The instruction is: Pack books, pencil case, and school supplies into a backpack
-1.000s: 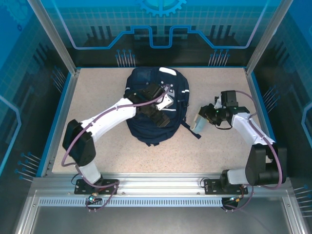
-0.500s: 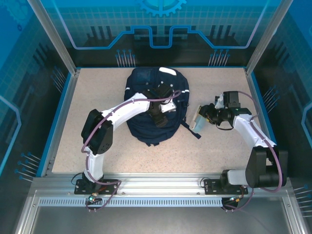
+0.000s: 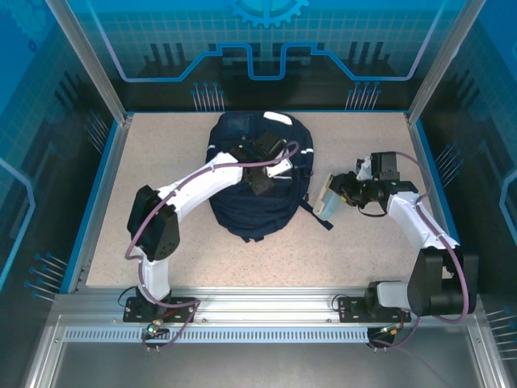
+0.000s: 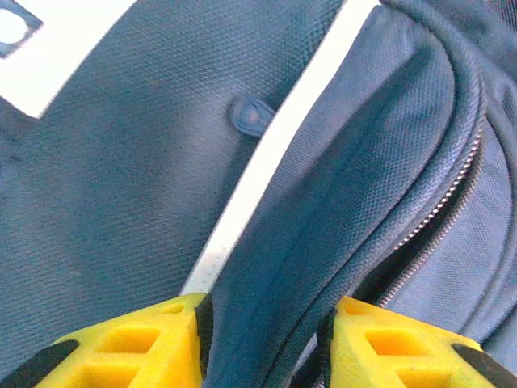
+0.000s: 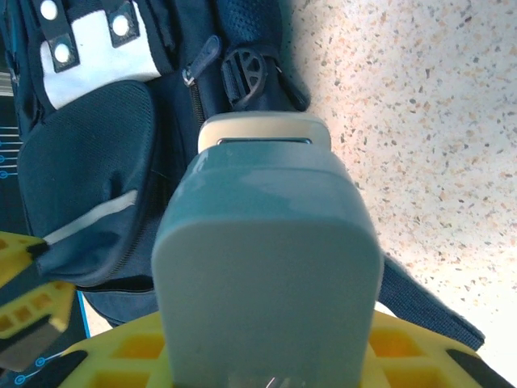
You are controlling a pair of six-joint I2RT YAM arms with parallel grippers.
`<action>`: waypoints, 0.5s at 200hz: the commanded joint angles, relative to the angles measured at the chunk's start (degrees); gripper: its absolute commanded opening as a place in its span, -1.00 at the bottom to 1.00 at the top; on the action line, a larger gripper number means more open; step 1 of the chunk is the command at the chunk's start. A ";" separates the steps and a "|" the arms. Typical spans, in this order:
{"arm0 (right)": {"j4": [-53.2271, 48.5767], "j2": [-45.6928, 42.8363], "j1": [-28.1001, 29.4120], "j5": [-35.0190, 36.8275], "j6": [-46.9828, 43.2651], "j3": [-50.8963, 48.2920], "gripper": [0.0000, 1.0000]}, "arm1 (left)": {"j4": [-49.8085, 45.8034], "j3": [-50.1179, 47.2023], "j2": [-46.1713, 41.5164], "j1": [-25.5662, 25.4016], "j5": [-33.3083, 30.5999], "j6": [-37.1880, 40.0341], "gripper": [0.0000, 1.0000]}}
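Note:
The navy backpack (image 3: 242, 212) lies flat mid-table, white patches toward the far side. My left gripper (image 3: 261, 183) is over its upper middle. In the left wrist view this gripper (image 4: 265, 343) has its yellow fingers (image 4: 129, 347) pressed on either side of a raised fold of backpack fabric (image 4: 323, 242), beside the open zipper (image 4: 440, 206) and a white stripe (image 4: 266, 162). My right gripper (image 3: 338, 196) hovers right of the backpack, shut on a pale teal pencil case (image 3: 326, 203) with a beige end (image 5: 262, 129). The books are out of view.
A dark backpack strap (image 3: 317, 215) trails onto the speckled table (image 3: 161, 162) toward the right gripper. The side pocket with a buckle (image 5: 242, 77) faces the pencil case (image 5: 266, 267). Blue rails and glass walls bound the table.
The left arm shifted slightly toward the backpack's top and its jaws closed in on the fabric fold. The right arm with the pencil case has barely moved.

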 commanded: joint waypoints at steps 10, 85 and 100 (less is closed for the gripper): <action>2.75 -1.51 1.10 -2.83 1.85 -1.23 -0.47 | 12.03 -7.89 -4.44 0.40 -7.89 3.43 -0.04; 3.78 -0.51 4.50 -1.86 3.08 -0.54 -0.48 | 22.41 -19.16 -6.81 0.42 -13.86 9.36 0.00; 3.91 -0.36 5.11 -1.91 3.29 -0.28 -0.48 | 22.60 -18.94 -6.94 0.45 -13.86 8.82 -0.15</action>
